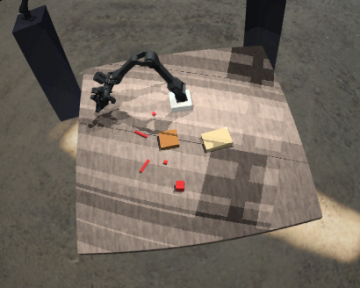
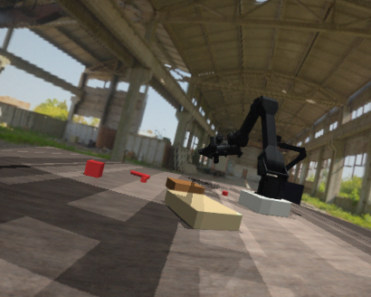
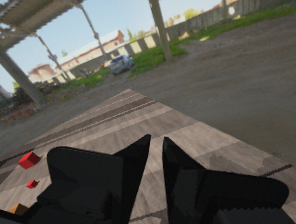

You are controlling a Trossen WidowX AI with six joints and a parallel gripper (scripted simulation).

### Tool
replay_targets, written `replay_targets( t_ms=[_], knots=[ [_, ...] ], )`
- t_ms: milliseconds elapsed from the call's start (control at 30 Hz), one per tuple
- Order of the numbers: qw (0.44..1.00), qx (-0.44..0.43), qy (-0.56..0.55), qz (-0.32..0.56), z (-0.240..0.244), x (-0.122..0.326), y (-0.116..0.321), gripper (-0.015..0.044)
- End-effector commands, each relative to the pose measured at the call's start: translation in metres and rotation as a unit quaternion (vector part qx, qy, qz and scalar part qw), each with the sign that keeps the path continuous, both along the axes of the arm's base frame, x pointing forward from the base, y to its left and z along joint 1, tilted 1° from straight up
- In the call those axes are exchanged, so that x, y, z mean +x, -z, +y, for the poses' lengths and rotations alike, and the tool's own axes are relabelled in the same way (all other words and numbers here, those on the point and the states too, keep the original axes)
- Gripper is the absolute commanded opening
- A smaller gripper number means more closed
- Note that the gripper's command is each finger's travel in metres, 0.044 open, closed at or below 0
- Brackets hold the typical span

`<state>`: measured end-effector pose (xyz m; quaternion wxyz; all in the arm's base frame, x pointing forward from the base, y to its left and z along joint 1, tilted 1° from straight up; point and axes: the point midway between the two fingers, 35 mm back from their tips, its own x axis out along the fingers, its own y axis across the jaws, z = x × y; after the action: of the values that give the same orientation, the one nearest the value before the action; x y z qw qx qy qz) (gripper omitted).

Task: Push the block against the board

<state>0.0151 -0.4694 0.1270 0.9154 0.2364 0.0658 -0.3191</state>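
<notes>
The square block is orange (image 1: 169,140) (image 2: 185,186) and lies flat near the middle of the table; a corner of it shows at the lower left of the wrist view (image 3: 18,210). The board is pale yellow (image 1: 217,139) (image 2: 203,210), longer and thicker-looking, and lies flat to the right of the block in the top view. A strip of table separates them there, so they do not touch. My gripper (image 1: 98,108) (image 2: 202,153) (image 3: 156,139) is raised above the table's left part, well away from both. Its fingertips are nearly together with nothing between them.
A red cube (image 1: 180,185) (image 2: 94,168) (image 3: 28,160) stands towards the front. Two small red cubes (image 1: 165,162) (image 1: 154,113) and two red bars (image 1: 140,133) (image 1: 145,166) lie around the block. The white arm base (image 1: 181,106) (image 2: 264,204) is behind.
</notes>
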Motion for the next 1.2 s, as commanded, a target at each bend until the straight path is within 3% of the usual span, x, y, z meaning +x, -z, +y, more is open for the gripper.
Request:
replay_targets(
  t_ms=[0,533,1167],
  knots=[
    [0.999,0.051,0.004,-0.001,0.001,0.026,0.003,0.0000],
    [0.951,0.305,0.030,0.045,0.046,0.152,0.039,0.0000],
    [0.859,0.463,0.087,0.200,0.156,0.240,0.069,0.0000]
  ],
)
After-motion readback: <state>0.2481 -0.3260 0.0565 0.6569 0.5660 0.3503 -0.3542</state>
